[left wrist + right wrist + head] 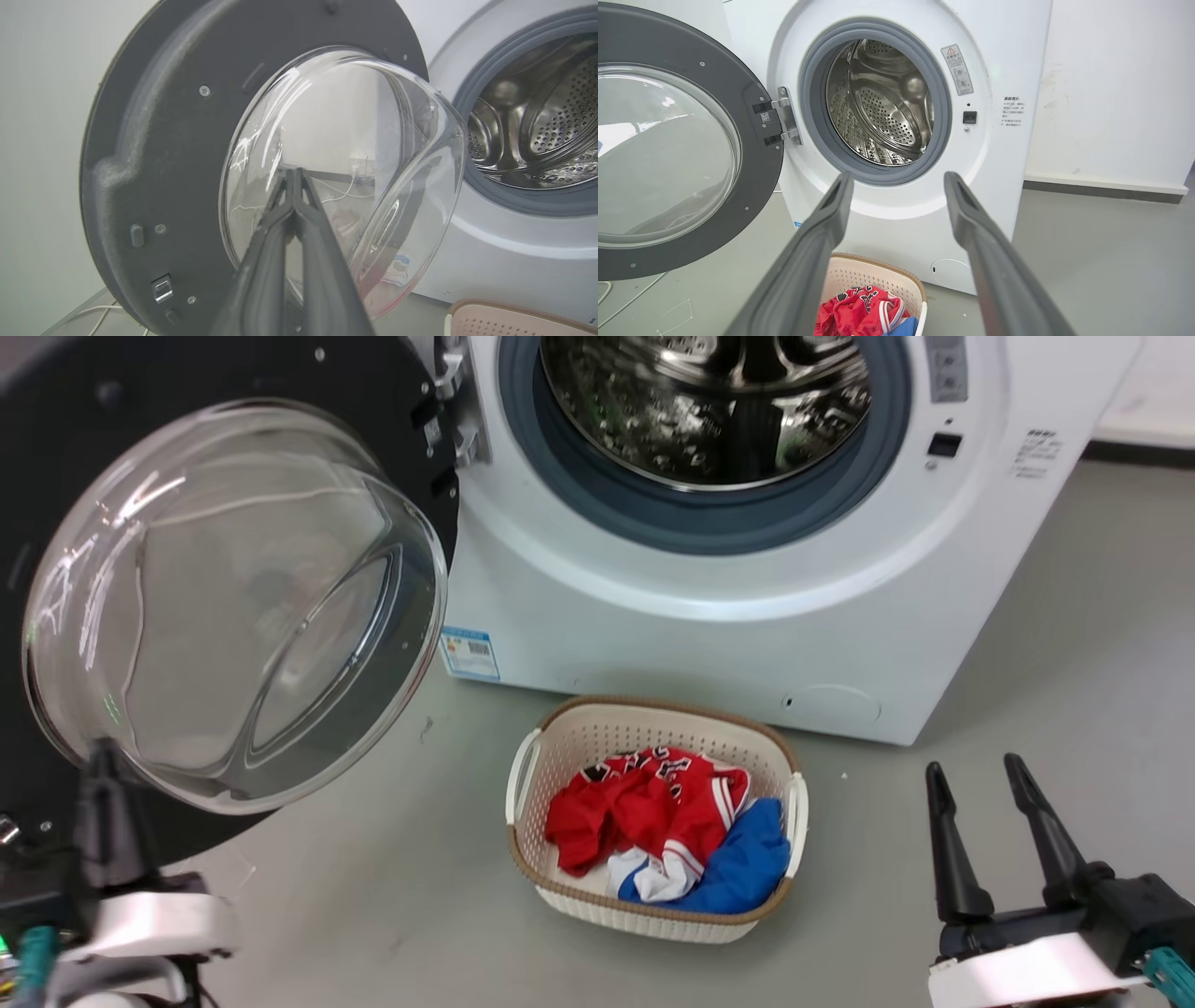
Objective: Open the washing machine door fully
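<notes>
The washing machine door [233, 607] hangs swung out to the left of the white washer [709, 644], its inner side with the clear glass bowl facing me. The steel drum [709, 401] is exposed. My left gripper [101, 756] is shut with nothing in it, its tips at the lower edge of the bowl. In the left wrist view the closed left gripper [292, 171] points at the door [154, 154]'s bowl; contact cannot be told. My right gripper [974, 767] is open and empty over the floor at the right. From the right wrist, the right gripper [897, 179] faces the drum, the door [668, 154] on the left.
A cream laundry basket [653, 723] with red, white and blue clothes stands on the grey floor in front of the washer. The door's hinge [784, 116] sits on the washer's left side. A white wall [1111, 93] runs to the right.
</notes>
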